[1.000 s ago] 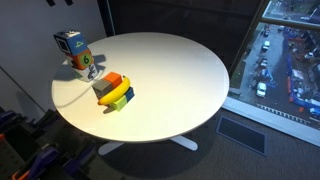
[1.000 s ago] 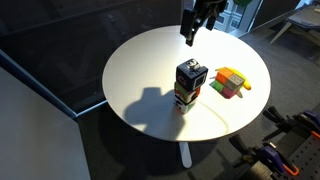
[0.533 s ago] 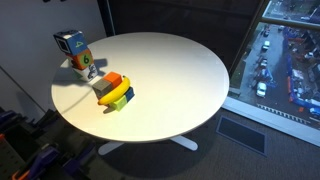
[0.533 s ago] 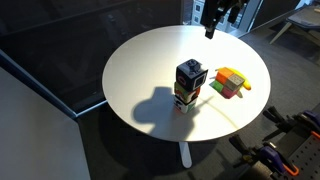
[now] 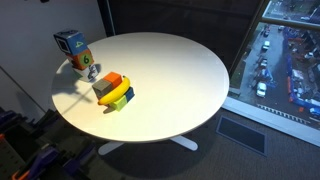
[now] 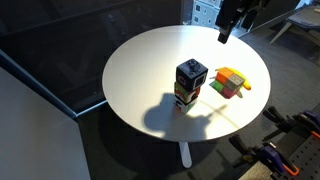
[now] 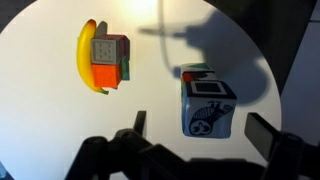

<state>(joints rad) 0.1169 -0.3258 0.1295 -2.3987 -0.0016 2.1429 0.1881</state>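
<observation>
Wrist view is showing the gripper hanging wide open and holding nothing, high above the white tabletop. Under it the printed box is standing upright, and the banana with coloured blocks is lying near, not touching it.

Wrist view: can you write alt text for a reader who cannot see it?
An open gripper hangs over a white round table, a printed carton showing between its two fingers. Up and to the left, a banana lies against a cluster of coloured blocks.
</observation>
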